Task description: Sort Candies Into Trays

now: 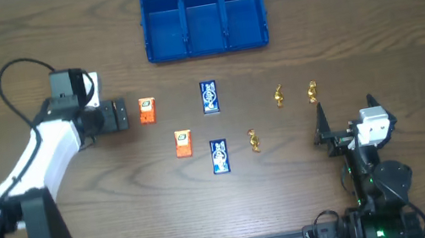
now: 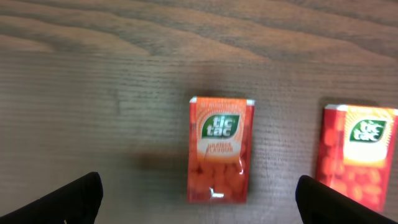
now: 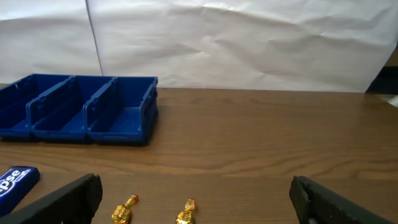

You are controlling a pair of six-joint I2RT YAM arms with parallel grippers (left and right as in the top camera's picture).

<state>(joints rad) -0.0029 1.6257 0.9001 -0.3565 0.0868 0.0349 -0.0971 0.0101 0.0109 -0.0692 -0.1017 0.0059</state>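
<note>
Blue three-compartment tray, two orange boxes, two blue packets, three gold candies

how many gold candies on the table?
3. Two gold candies side by side right of upper blue pack; third gold candy right of lower blue pack. None seems hidden.

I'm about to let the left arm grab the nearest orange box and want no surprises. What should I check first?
1. Left gripper open: ok.
2. Orange box lined up between its fingers in the left wrist view: ok.
3. Second orange box apart from the first: ok.
4. Blue tray compartments empty: ok.
5. Right gripper far from that path: ok.
6. Gripper height above the box: cannot tell.
</note>
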